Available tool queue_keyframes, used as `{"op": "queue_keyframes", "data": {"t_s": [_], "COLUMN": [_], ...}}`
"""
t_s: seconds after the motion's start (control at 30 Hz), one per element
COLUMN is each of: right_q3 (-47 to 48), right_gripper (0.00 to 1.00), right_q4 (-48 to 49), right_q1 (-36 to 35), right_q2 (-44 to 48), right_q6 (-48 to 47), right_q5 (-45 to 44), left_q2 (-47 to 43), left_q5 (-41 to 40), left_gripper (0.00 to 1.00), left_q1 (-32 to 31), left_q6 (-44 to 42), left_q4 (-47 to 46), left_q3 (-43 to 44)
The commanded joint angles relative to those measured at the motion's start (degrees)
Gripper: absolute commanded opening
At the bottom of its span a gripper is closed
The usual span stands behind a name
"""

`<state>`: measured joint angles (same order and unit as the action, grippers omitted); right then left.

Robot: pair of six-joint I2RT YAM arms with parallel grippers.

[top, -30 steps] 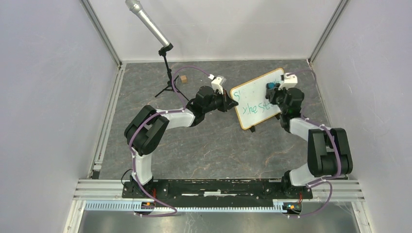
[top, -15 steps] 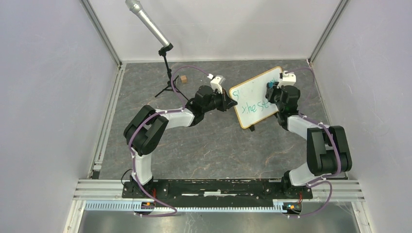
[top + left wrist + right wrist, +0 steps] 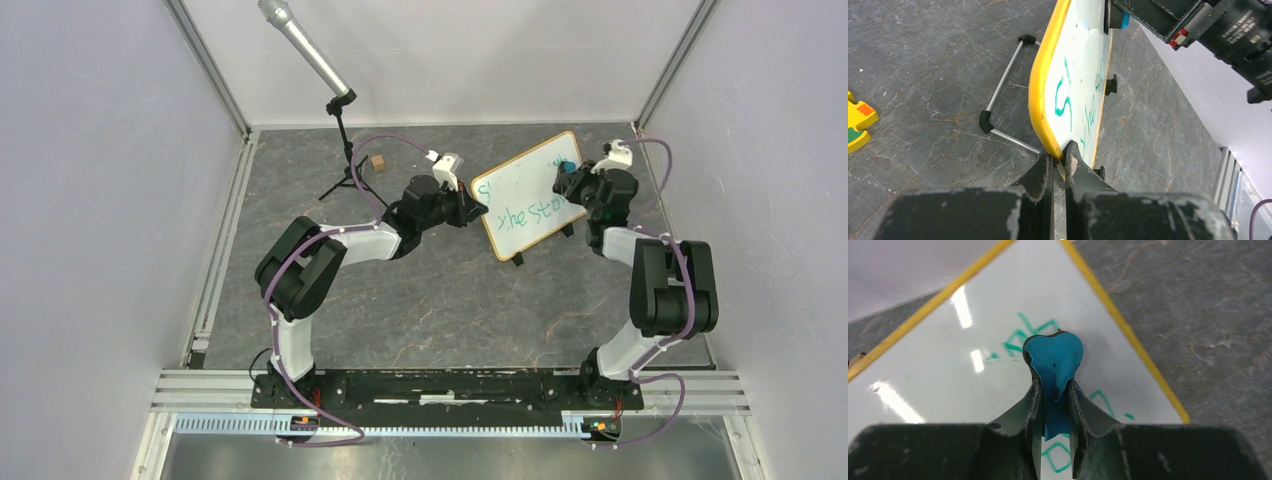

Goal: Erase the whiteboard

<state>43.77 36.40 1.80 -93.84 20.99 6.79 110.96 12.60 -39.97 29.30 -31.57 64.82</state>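
The whiteboard [image 3: 525,195] stands tilted on the stone floor, yellow-wood framed, with green handwriting on it. My left gripper [image 3: 478,210] is shut on its left frame edge; in the left wrist view [image 3: 1062,159] the jaws pinch the yellow frame [image 3: 1040,100]. My right gripper [image 3: 570,170] is shut on a blue eraser pad [image 3: 1054,362] whose tip rests against the board face [image 3: 973,385] near its upper right, among green letters. The eraser shows as a blue spot [image 3: 568,167] from above.
A microphone on a tripod stand [image 3: 340,130] is at the back left. A small wooden cube [image 3: 379,161] lies near it. A yellow puzzle piece [image 3: 857,125] lies on the floor. The board's wire stand [image 3: 1003,95] sticks out behind it. Walls close both sides.
My right gripper with the eraser has moved only a little across the board, staying near its upper right. The board has tilted slightly. The left gripper kept its hold.
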Motion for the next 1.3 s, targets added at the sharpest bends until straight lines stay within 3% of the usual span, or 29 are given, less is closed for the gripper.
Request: {"op": "queue_keyframes", "data": {"t_s": [0.0, 0.17, 0.53, 0.8, 0.93, 1.27], "right_q3": [-0.79, 0.12, 11.59, 14.21, 16.1, 10.91], "right_gripper": [0.0, 0.0, 0.0, 0.0, 0.0, 0.0], "right_q4": [-2.65, -3.62, -6.22, -6.7, -13.15, -15.63], "right_q1": [5.05, 4.55, -8.08, -5.83, -2.17, 2.86], "right_q2": [-4.93, -2.99, -2.82, -7.86, -11.29, -9.61], "right_q6": [2.75, 0.73, -3.42, -1.1, 0.68, -1.16], "right_q5": [4.65, 4.13, -2.18, -4.2, -3.92, -2.99], "left_q2": [0.35, 0.45, 1.1, 1.15, 0.58, 0.28], "left_q5": [-1.86, -1.79, -1.37, -1.04, -1.57, -1.48], "left_gripper": [0.02, 0.02, 0.02, 0.02, 0.02, 0.02], "left_q1": [-0.46, -0.46, -0.42, -0.37, -0.4, -0.39], "left_q6": [-11.2, -11.02, -10.58, -10.78, -11.02, -10.67], "left_q4": [7.14, 7.15, 7.23, 8.1, 8.33, 7.89], "left_q3": [-0.05, 0.05, 0.24, 0.82, 0.32, -0.28]}}
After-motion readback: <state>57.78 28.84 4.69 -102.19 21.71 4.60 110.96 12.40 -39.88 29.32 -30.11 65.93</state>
